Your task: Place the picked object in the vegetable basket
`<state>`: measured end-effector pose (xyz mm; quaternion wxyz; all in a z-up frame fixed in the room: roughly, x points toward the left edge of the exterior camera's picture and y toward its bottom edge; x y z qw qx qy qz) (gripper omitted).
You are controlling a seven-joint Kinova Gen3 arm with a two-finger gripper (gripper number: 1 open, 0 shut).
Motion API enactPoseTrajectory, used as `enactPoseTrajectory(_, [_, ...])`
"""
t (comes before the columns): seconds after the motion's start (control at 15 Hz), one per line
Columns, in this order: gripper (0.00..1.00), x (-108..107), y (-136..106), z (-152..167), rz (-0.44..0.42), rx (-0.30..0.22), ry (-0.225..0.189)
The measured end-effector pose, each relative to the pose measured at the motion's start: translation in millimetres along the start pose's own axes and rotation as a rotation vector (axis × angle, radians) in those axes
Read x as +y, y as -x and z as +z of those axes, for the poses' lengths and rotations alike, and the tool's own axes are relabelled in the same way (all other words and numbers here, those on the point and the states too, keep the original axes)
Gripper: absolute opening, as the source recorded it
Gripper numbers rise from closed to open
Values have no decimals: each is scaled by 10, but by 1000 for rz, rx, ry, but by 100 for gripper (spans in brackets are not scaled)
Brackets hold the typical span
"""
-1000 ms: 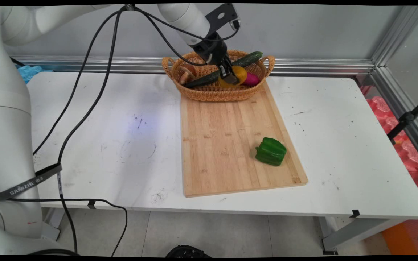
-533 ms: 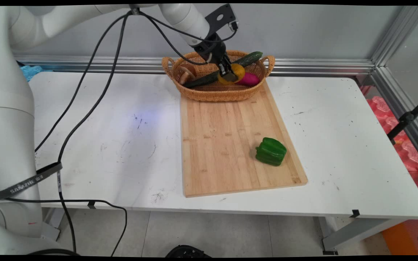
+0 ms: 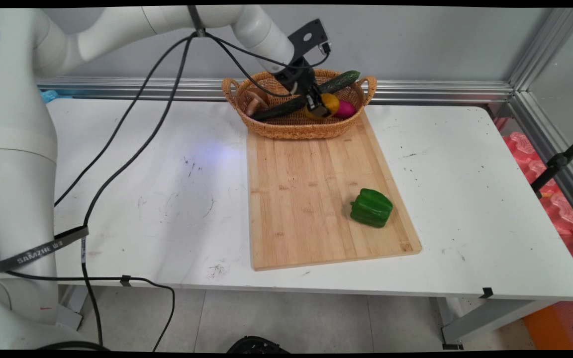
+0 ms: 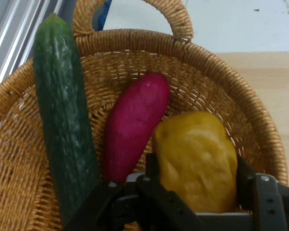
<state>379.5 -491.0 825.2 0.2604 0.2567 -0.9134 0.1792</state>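
Basket (image 3: pixel 291 128) crowded — cucumber (image 4: pixel 65 120), pink vegetable (image 4: pixel 135 120); board (image 3: pixel 311 199) mostly open.

wall (image 3: pixel 440 40): plain grey | table (image 3: pixel 465 209): white, scuffed | floor (image 3: pixel 316 318): pale tiles | rail (image 3: pixel 440 89): aluminium, along wall

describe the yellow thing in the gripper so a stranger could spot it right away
Find the wicker basket at the far end of the wooden cutting board. Inside it, the black gripper is shut on a lumpy yellow pepper. It lies beside a magenta sweet potato and a long dark cucumber, the only yellow item there.
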Motion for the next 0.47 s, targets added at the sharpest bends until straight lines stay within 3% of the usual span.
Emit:
enactPoseTrajectory(0.2, [0,-8,23,125,-6,5,3])
enactPoseTrajectory(0.27, [100,-11,27,148,-7,6,4])
enactPoseTrajectory(0.47, [100,-29,42,238,-10,12,2])
